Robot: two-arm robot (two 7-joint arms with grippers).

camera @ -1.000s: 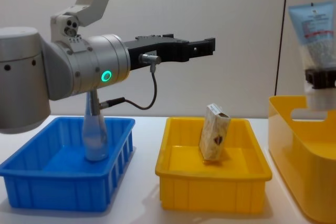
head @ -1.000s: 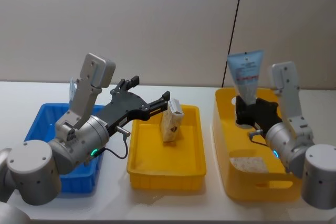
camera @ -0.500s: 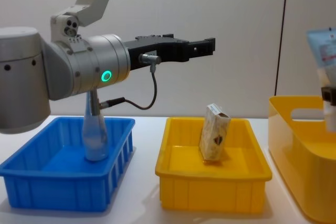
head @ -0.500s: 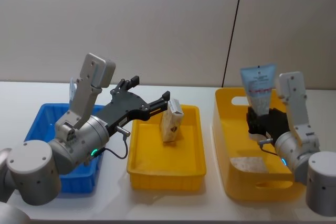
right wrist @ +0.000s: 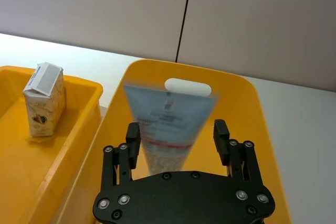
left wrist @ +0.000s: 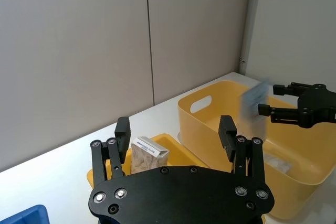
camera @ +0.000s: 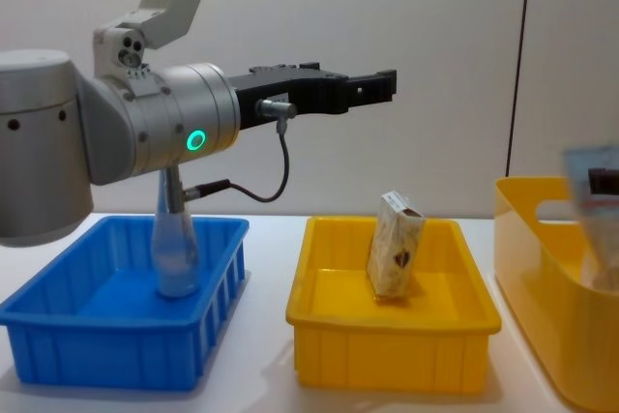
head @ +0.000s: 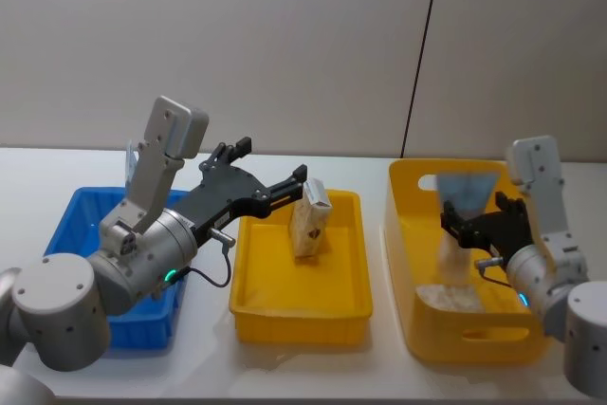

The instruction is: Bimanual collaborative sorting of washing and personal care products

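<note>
Right pincer (right wrist: 177, 141) stands spread, fingers clear of the pale-blue squeeze tube (right wrist: 169, 124) between them; the tube is blurred inside the deep yellow bin (head: 410, 263), apparently dropping free. Below it lies the whitish-grey pack (head: 450, 297). Left pincer (left wrist: 176, 139) hangs spread and empty above the beige carton (head: 309, 217). Beside its arm, the clear bottle (camera: 175, 244) stands upright. Judged: everything visible is binned; sorting near complete.

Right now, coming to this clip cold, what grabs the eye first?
The pale-blue tube between the right gripper's open fingers, low inside the deep yellow bin. Next, the left gripper, open, above the shallow yellow tray where the beige carton stands.
</note>
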